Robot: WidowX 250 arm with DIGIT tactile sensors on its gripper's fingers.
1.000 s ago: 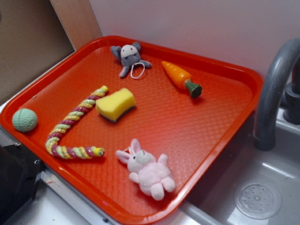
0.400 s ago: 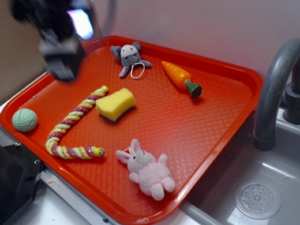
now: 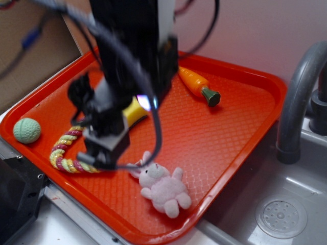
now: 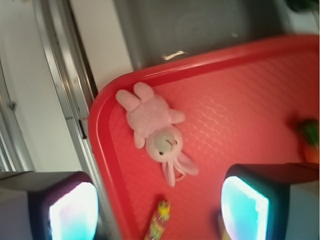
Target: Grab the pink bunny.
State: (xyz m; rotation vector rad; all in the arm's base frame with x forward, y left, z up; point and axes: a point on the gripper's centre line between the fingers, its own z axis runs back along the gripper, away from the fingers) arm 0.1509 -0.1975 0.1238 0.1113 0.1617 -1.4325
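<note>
Red tray fills most of the exterior view, resting partly over a grey sink w/ curved faucet at right. Arm dark and motion-blurred, over tray centre-left; gripper still high, above the striped rope toy and just left of the pink bunny. Wrist view: fingers wide apart, nothing between them — bunny lies ahead of the gap, not touched. Bunny sits near tray's front edge, on its back, ears toward gripper. Orange carrot toy at tray's far side, well apart from bunny. Yellow sponge mostly hidden behind arm. Green ball at tray's left rim.
</note>
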